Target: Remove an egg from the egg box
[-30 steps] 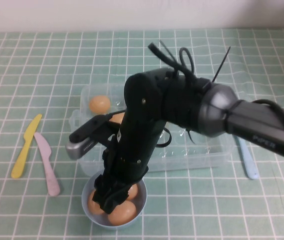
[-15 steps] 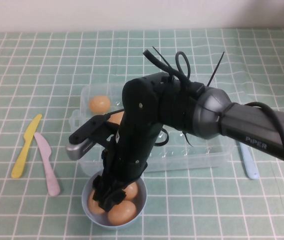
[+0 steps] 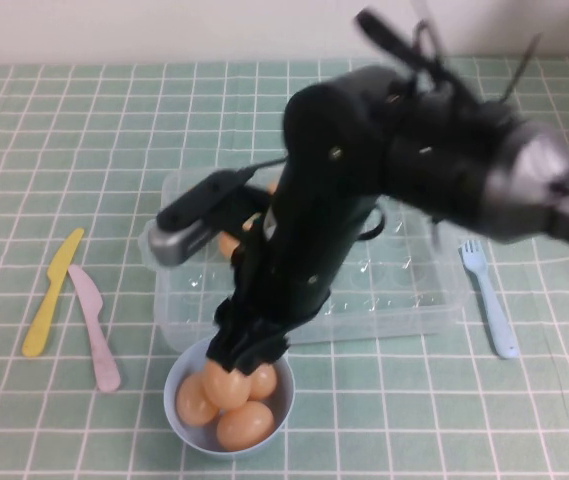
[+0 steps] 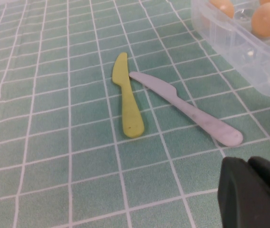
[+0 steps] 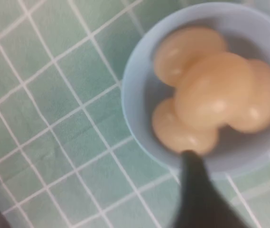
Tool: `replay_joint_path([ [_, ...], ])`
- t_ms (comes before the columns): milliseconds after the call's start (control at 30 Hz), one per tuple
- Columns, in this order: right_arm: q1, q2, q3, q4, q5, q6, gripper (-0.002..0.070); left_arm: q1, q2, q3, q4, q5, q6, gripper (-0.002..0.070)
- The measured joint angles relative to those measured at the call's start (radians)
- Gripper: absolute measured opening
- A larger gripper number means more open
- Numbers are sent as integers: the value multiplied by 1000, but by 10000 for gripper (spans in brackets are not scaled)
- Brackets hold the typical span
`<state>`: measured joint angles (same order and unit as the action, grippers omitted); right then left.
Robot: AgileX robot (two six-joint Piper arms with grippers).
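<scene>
The clear egg box (image 3: pixel 404 300) stands mid-table. My right arm hides much of it. One egg (image 3: pixel 228 244) shows in it beside the arm, and two eggs (image 4: pixel 266 19) show in the left wrist view at the box's corner (image 4: pixel 248 52). My right gripper (image 3: pixel 247 352) hangs open and empty just above the light-blue bowl (image 3: pixel 170 392). The bowl holds several tan eggs (image 3: pixel 226 388), one lying on top. The right wrist view shows the bowl (image 5: pixel 135 95), the eggs (image 5: pixel 215 90) and my gripper (image 5: pixel 237 166). My left gripper (image 4: pixel 248 161) is shut and parked low at the near left.
A yellow knife (image 3: pixel 52 292) and a lilac knife (image 3: pixel 94 325) lie left of the box; both show in the left wrist view (image 4: pixel 127 102), (image 4: pixel 187 109). A light-blue fork (image 3: pixel 489 300) lies right of the box. The cloth is a green grid.
My right gripper has risen out of the bowl toward the box, leaving an egg on top of the others. The left arm has not moved.
</scene>
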<state>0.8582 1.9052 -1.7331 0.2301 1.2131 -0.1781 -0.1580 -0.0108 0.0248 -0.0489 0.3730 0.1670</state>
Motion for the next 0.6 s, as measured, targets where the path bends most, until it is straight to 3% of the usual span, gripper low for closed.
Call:
replay_joint_path([
  [167,-2,-155,78,-46,12,93,109,0,0,0,0,0,0,-4],
  [233,-2,-212,127,-52,16,116,42,0,0,0,0,0,0,-4],
  [367,-2,-322,233,-58,21,142,-4,0,0,0,0,0,0,-4],
  [600,-2,-508,445,-87,21,172,-15,0,0,0,0,0,0,-4],
])
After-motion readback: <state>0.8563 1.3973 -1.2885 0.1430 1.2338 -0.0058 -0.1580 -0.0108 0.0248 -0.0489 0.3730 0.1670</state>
